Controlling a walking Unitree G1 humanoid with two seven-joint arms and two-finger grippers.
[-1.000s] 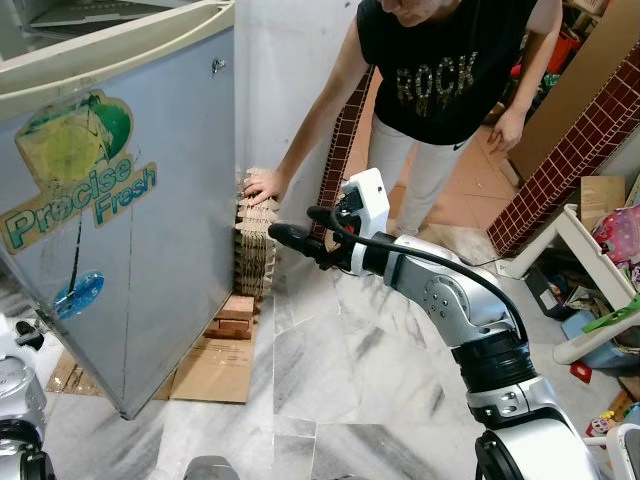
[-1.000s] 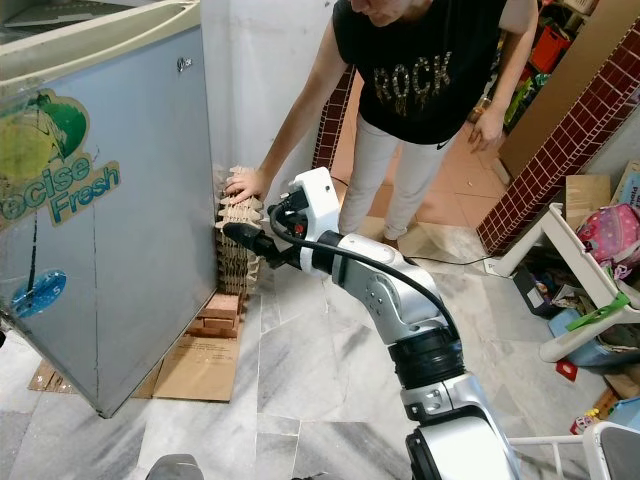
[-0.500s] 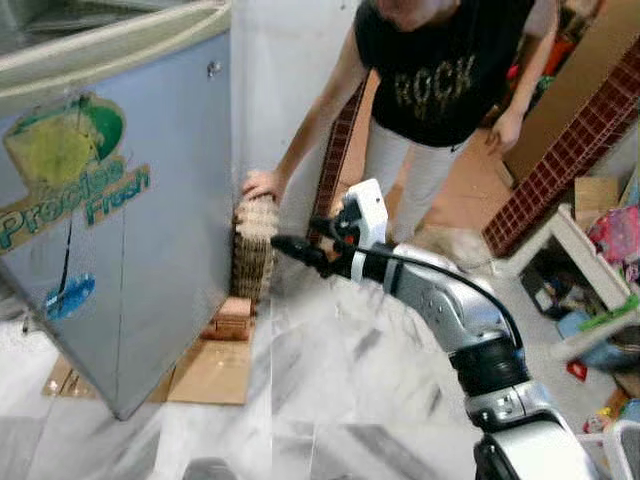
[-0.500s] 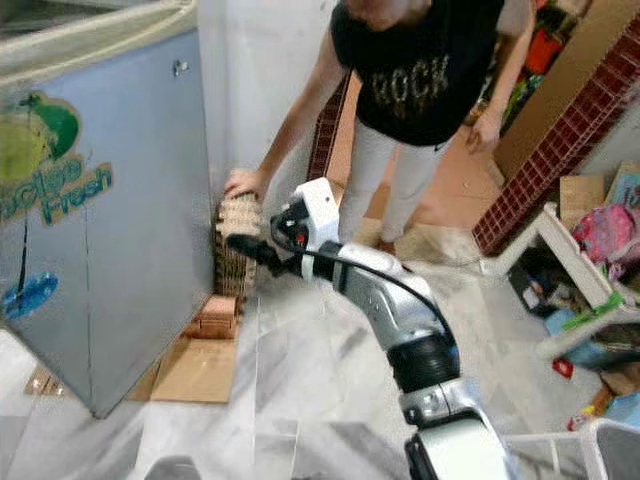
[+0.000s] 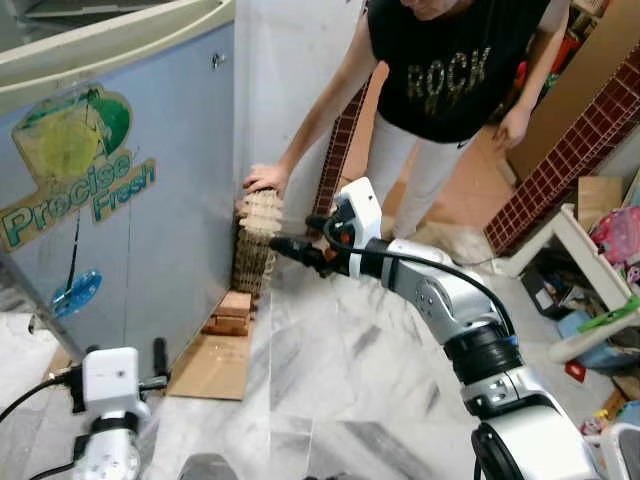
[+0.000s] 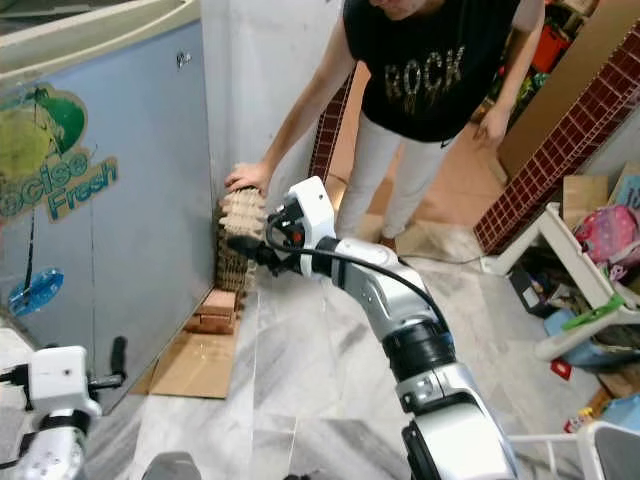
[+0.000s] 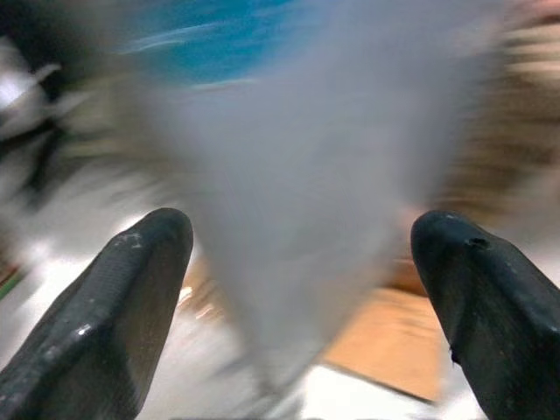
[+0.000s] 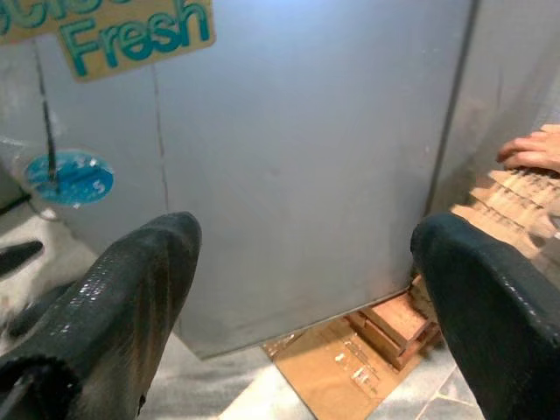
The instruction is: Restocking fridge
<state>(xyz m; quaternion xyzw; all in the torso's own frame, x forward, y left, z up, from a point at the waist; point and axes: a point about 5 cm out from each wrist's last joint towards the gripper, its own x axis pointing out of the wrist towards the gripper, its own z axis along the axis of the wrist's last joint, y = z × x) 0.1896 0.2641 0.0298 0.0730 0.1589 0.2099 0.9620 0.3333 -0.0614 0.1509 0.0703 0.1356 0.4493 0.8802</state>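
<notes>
The grey-blue fridge [image 5: 150,230] with a "Precise Fresh" sticker stands at the left, door open. A stack of brown egg trays [image 5: 258,240] leans against its right side, and a person's hand [image 5: 265,180] rests on top of the stack. My right gripper [image 5: 290,238] reaches out level with the stack's upper part, close beside it and open, with nothing between its fingers [image 8: 131,289]. In the right wrist view the fridge side [image 8: 306,157] lies ahead. My left gripper [image 5: 155,365] is raised at the lower left near the fridge's bottom corner, open and empty, its wrist view blurred.
A person [image 5: 440,90] in a black shirt bends over behind the stack. Red bricks [image 5: 228,312] and flat cardboard [image 5: 210,365] lie at the fridge's foot. A white rack [image 5: 590,290] and clutter stand at the right. Marble floor [image 5: 330,380] spreads between.
My left arm has come up into view at the lower left. The right gripper has edged closer to the egg trays. The camera has shifted slightly.
</notes>
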